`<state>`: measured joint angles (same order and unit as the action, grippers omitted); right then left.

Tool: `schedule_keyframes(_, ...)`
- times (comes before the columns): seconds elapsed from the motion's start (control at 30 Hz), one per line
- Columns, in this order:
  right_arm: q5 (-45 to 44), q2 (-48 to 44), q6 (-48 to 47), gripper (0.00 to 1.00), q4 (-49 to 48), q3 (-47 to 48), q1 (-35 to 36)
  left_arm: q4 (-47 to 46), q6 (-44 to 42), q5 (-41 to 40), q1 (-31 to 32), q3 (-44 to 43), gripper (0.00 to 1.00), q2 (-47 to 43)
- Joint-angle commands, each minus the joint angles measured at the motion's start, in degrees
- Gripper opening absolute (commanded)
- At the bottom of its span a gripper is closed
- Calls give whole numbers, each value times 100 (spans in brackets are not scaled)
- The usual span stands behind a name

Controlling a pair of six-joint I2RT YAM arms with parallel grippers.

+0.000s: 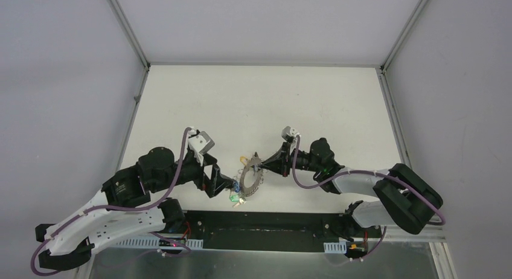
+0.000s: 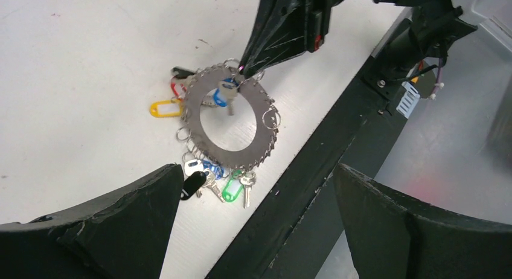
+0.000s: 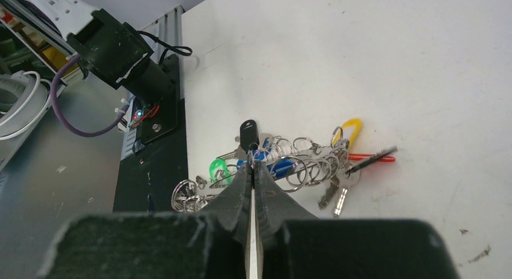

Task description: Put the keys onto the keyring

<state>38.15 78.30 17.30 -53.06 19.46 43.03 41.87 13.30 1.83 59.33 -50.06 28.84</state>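
Note:
The keyring (image 1: 252,177) is a flat grey ring edged with wire loops, near the table's front edge between the arms. My right gripper (image 1: 257,165) is shut on its right-hand rim (image 3: 253,164) and holds the keyring (image 2: 194,104) tilted. Keys hang from its loops: green tag (image 2: 231,188), black tag (image 2: 193,183), white and blue ones at the near side, and yellow tag (image 2: 165,108) and red tag (image 2: 176,86) at the far side. My left gripper (image 2: 258,169) is open and empty just short of the green and black keys. In the top view the left gripper (image 1: 226,185) sits left of the ring.
A black base rail (image 2: 314,164) runs along the table's front edge right beside the keys, with the grey floor beyond it. The left arm's base and cables (image 3: 121,49) stand behind the ring in the right wrist view. White walls enclose the table (image 1: 259,104).

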Motion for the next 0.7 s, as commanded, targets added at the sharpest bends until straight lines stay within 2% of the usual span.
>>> schedule_keyframes(0.0, -487, -590, -39, 0, 538, -168, -193, -253, 683, -732, 65, 91, 99, 163)
schedule_keyframes(0.1, -962, -983, -242, 0, 1268, -179, -322, -286, 1059, -1028, 61, 204, 99, 268)
schedule_keyframes(0.23, -1643, -1379, -507, 1, 1888, -176, -512, -301, 1260, -1035, 61, 239, 99, 533)
schedule_keyframes(0.27, -1789, -1433, -529, 5, 1982, -167, -569, -294, 1303, -1013, 61, 230, 99, 616)
schedule_keyframes(0.4, -2153, -1482, -540, 49, 2456, -17, -825, -302, 1488, -969, 61, 228, 99, 1004)
schedule_keyframes(0.47, -2167, -1499, -506, 66, 2673, 88, -958, -301, 1531, -965, 56, 197, 99, 1193)
schedule_keyframes(0.6, -2170, -1669, -409, 84, 2937, 187, -1173, -506, 1460, -732, 4, 213, 99, 1539)
schedule_keyframes(0.67, -2197, -1798, -371, 89, 3107, 239, -1279, -587, 1424, -620, -76, 227, 99, 1750)
